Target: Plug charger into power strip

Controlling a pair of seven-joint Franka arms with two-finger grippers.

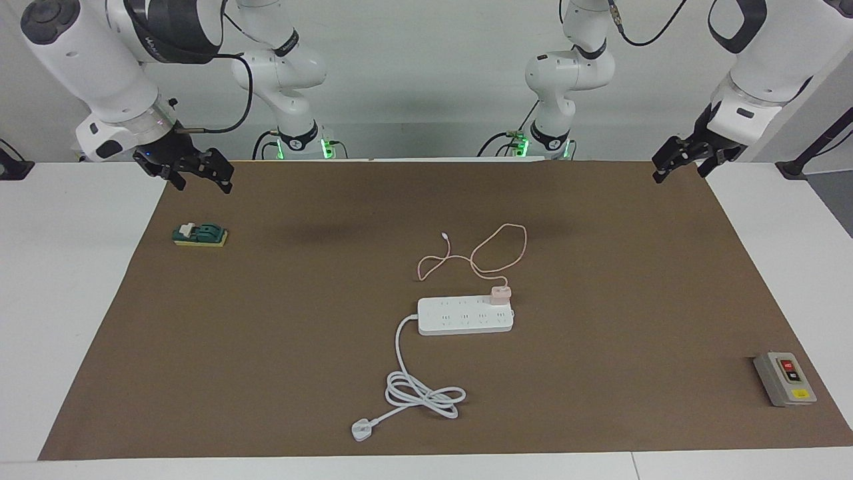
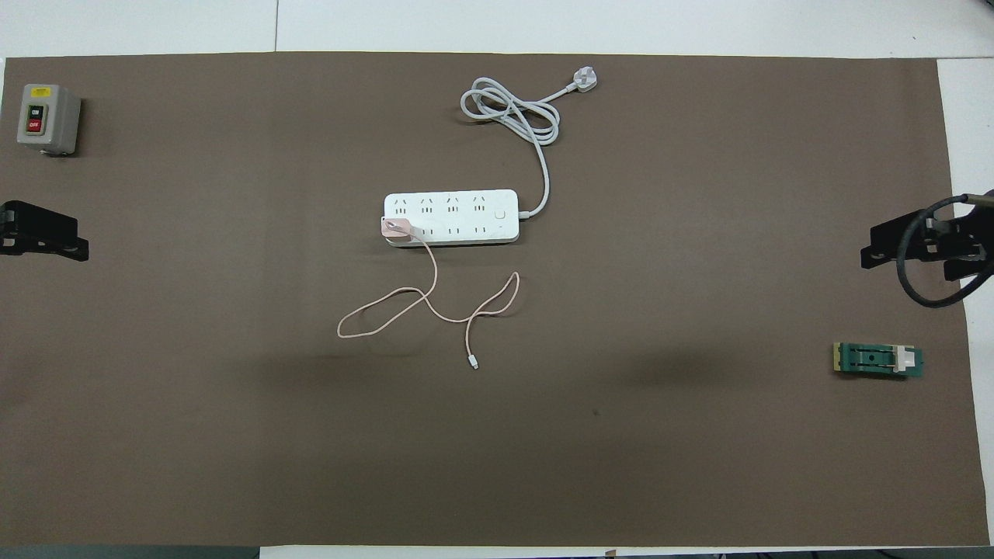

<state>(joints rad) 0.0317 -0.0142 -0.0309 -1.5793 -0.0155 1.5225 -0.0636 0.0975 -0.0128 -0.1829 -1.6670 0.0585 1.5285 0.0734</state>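
The white power strip (image 1: 460,319) (image 2: 466,217) lies flat in the middle of the brown mat. The pale pink charger (image 1: 500,294) (image 2: 396,227) stands on the strip, at its end toward the left arm's end of the table, in the outlet row nearer to the robots. Its thin pink cable (image 1: 525,241) (image 2: 388,299) loops on the mat nearer to the robots and ends in a tiny connector (image 1: 444,235) (image 2: 474,363). My left gripper (image 1: 680,173) (image 2: 78,241) and right gripper (image 1: 203,183) (image 2: 874,248) hang open and empty above the mat's two ends.
The strip's thick white cord (image 1: 420,393) (image 2: 512,116) coils farther from the robots and ends in a white plug (image 1: 362,430) (image 2: 585,78). A grey button box (image 1: 785,379) (image 2: 48,118) sits toward the left arm's end. A green block (image 1: 200,235) (image 2: 877,359) sits near the right gripper.
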